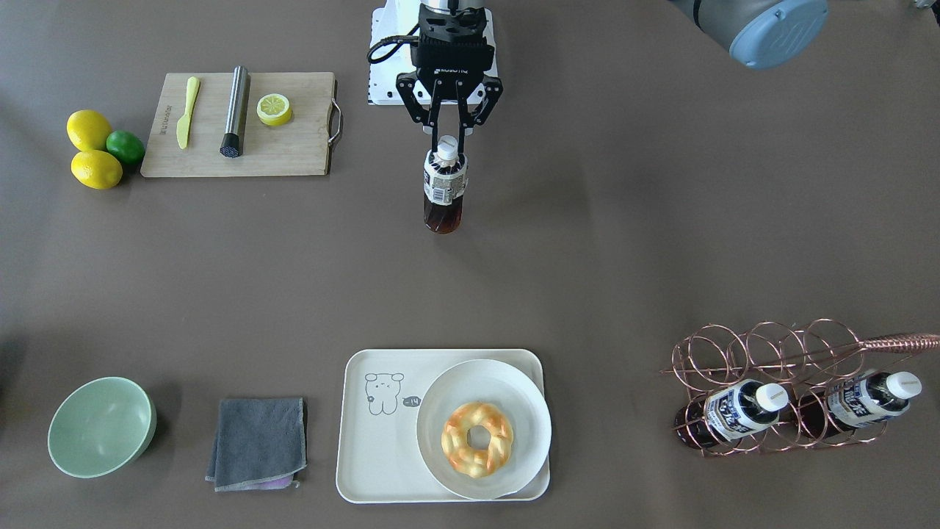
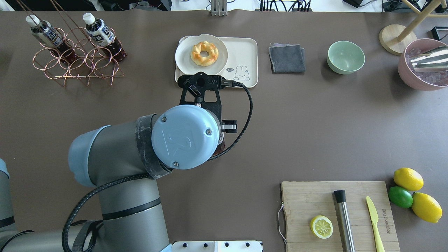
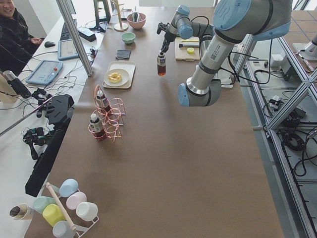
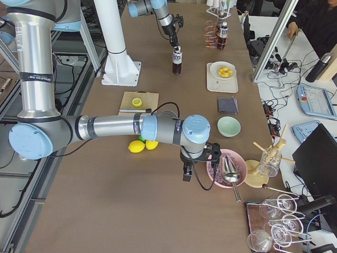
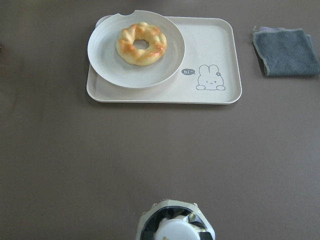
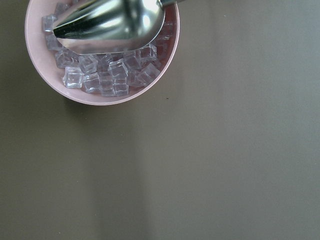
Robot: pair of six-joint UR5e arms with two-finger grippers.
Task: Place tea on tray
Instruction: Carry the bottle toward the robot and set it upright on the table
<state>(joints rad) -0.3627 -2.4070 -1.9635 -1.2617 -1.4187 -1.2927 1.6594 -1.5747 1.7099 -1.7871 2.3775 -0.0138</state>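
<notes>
Left gripper (image 1: 448, 143) is clenched on the tea (image 1: 444, 184), fingers pinching just under the white cap, bottle hanging upright. Tea sits on the robot's side of the tray (image 1: 374, 455), well apart from it, not on it. Can't tell if the bottle base touches the table.

Closer in, to the robot's right of the tray: cutting board (image 1: 294, 147) with a lemon half (image 1: 274, 109), a steel cylinder (image 1: 236, 110) and a yellow knife (image 1: 187, 110). Two lemons (image 1: 88, 128) and a lime (image 1: 125, 145) lie just past the board's outer end.

Right gripper (image 4: 185, 174) hangs far to the tray's right, beside a pink bowl (image 2: 416, 82) of ice with a metal scoop (image 6: 110, 22) in it. Open or closed: cannot tell.

On the tray: round plate (image 1: 507, 386) on its left half, overhanging the edge, with a doughnut (image 1: 459, 448) on it. Rabbit drawing side is bare.

Right of the tray: grey cloth (image 1: 257, 441), then green bowl (image 1: 103, 426).

Left of the tray, well apart: copper wire rack (image 1: 742, 353) holding two more bottles (image 1: 734, 415) of the same kind.
</notes>
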